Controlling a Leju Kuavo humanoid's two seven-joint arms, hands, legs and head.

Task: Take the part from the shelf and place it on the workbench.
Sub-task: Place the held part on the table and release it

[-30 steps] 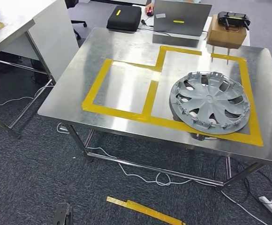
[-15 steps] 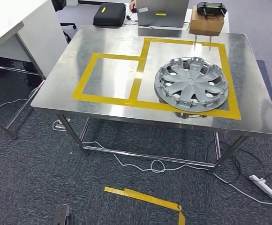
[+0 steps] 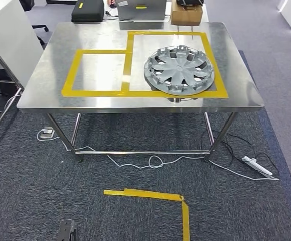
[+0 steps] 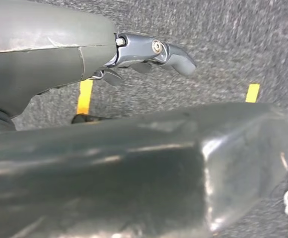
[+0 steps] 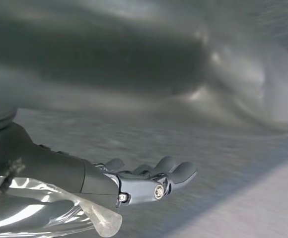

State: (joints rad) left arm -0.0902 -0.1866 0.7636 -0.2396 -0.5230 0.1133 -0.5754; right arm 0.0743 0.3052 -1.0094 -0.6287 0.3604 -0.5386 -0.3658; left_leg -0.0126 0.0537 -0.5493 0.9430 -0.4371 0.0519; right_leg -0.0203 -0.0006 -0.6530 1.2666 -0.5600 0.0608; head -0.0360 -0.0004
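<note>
The part, a grey wheel cover (image 3: 178, 70), lies flat on the steel workbench (image 3: 53, 80), inside the right-hand frame of yellow tape (image 3: 216, 75). The left-hand taped frame (image 3: 98, 93) holds nothing. My left hand (image 4: 150, 49) hangs over dark carpet with its fingers stretched out and nothing in them. My right hand (image 5: 150, 181) hangs the same way, fingers straight and holding nothing. Both hands are well away from the wheel cover.
At the workbench's far edge stand a black case (image 3: 87, 11), a laptop (image 3: 141, 9) and a cardboard box (image 3: 186, 14). A white cabinet (image 3: 7, 40) stands to the left. Cables (image 3: 155, 161) and a power strip (image 3: 254, 164) lie under the table; yellow tape (image 3: 144, 194) marks the carpet.
The camera has moved: the whole scene has shifted, and the workbench now sits squarer and farther up in the picture. The wheel cover keeps its place on the table.
</note>
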